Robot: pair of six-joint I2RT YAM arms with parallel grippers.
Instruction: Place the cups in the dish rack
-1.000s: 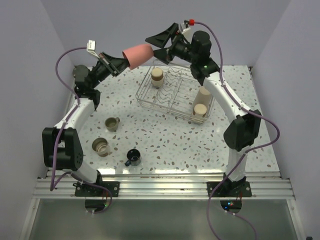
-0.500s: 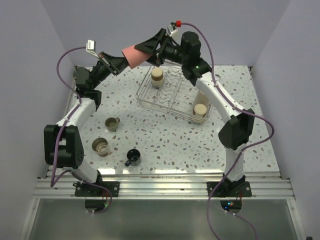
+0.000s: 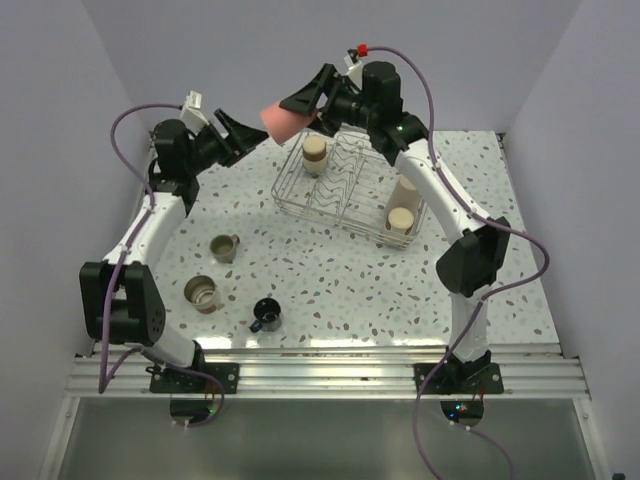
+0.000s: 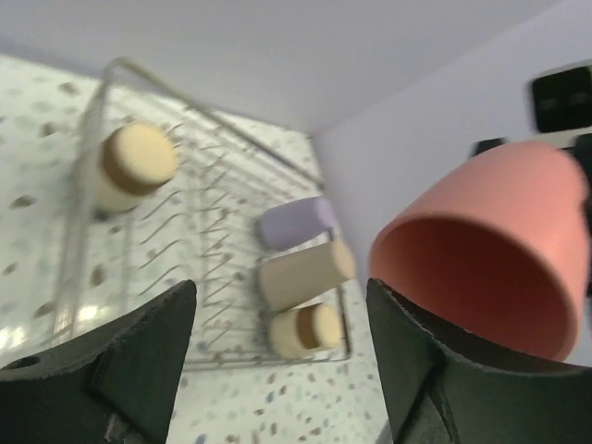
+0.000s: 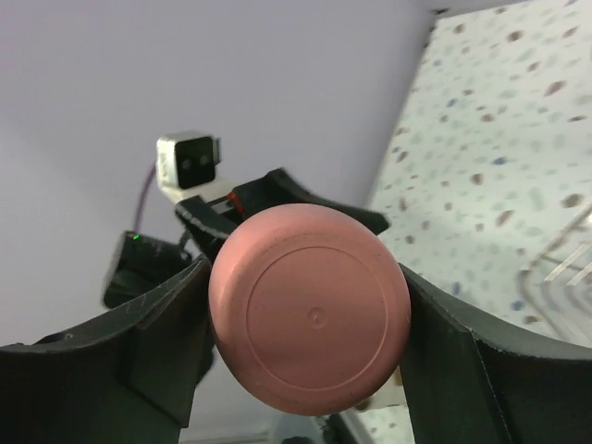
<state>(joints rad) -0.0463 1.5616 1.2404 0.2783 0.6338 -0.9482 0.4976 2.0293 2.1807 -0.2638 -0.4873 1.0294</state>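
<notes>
The coral-pink cup (image 3: 284,120) hangs on its side in the air, left of and behind the dish rack (image 3: 290,205). My right gripper (image 3: 297,110) is shut on it, one finger on each side of its base (image 5: 310,319). My left gripper (image 3: 240,140) stands open just left of the cup, its mouth (image 4: 481,268) beside the right finger, not between the jaws. The rack's wire rim (image 4: 111,102) encloses a short beige cup (image 4: 134,166), a lavender cup (image 4: 296,222), a tall beige tumbler (image 4: 305,273) and another beige cup (image 4: 305,331).
Two grey-beige handled cups (image 3: 225,246) (image 3: 202,292) and a small black mug (image 3: 266,314) stand on the speckled table in front of the left arm. The back wall is close behind both grippers. The left wrist's white camera (image 5: 190,162) shows behind the pink cup.
My right gripper came in and shut on the pink cup's base. My left gripper then opened, let the cup go and drew back to the left.
</notes>
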